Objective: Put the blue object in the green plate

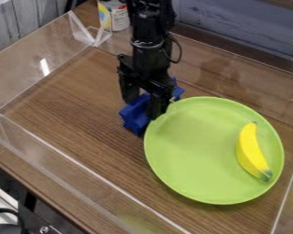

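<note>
Your gripper (146,99) is over the blue object (138,113), which lies on the counter (66,107) beside the green plate (211,151); you can't tell whether its fingers grip. Expect light, stiff, perhaps slippery plastic; pinch mid-length, across the narrow sides.

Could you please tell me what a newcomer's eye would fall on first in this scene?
Probably the big lime-green plate, lying flat on the wooden table, with a bright yellow banana on its right side in the picture. Next would come the black robot arm reaching in from the top, its gripper down at the royal-blue block by the plate's upper-left edge.
</note>
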`<state>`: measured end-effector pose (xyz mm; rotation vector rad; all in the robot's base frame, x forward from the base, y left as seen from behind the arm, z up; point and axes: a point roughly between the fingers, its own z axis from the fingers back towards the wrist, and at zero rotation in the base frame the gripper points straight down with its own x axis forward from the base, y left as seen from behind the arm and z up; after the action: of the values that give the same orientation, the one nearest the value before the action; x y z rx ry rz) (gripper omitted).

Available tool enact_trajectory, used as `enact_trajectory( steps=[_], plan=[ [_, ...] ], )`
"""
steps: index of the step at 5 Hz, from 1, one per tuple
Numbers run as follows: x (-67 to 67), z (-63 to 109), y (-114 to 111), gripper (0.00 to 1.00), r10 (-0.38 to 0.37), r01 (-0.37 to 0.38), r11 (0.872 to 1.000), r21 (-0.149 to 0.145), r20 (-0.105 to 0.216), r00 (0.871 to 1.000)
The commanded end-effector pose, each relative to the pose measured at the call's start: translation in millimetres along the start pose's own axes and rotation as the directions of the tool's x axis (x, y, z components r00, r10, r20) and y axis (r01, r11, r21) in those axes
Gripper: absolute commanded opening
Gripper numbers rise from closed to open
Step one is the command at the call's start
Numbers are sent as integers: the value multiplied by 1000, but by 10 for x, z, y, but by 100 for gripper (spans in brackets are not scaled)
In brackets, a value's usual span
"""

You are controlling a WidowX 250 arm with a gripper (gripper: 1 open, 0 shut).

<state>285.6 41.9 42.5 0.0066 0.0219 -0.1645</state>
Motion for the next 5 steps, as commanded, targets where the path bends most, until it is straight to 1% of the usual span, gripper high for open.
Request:
enact_trajectory(
  steps=[1, 5],
  plan=[
    [52, 34, 67, 0, 12, -12, 1000, 10, 28, 1000],
    [78, -56, 84, 0, 27, -27, 1000, 6, 25, 999]
  ],
)
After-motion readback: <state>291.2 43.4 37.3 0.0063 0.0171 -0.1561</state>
